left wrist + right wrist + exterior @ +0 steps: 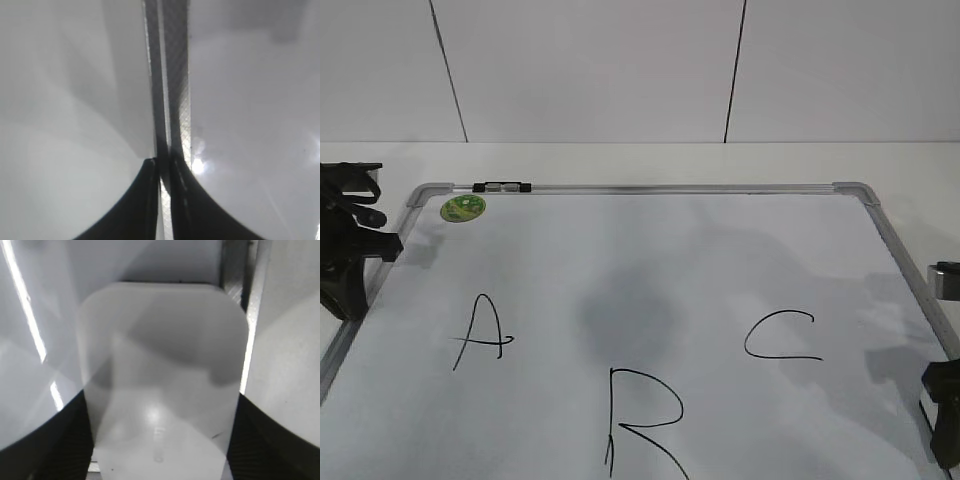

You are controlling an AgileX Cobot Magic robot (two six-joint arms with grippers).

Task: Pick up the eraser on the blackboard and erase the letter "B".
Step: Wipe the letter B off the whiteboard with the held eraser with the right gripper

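The blackboard is a white dry-erase board with a silver frame that fills the table. The letter "B", drawn like an "R", sits at its near middle. My right gripper is low at the board's right edge. In the right wrist view the right gripper has its fingers closed against both long sides of the white glossy eraser. My left gripper is at the board's left edge. In the left wrist view the left gripper is shut and empty above the metal frame.
A black "A" is at the left of the board and a "C" at the right. A round green sticker and a small dark clip sit at the far left corner. A white panelled wall stands behind the table.
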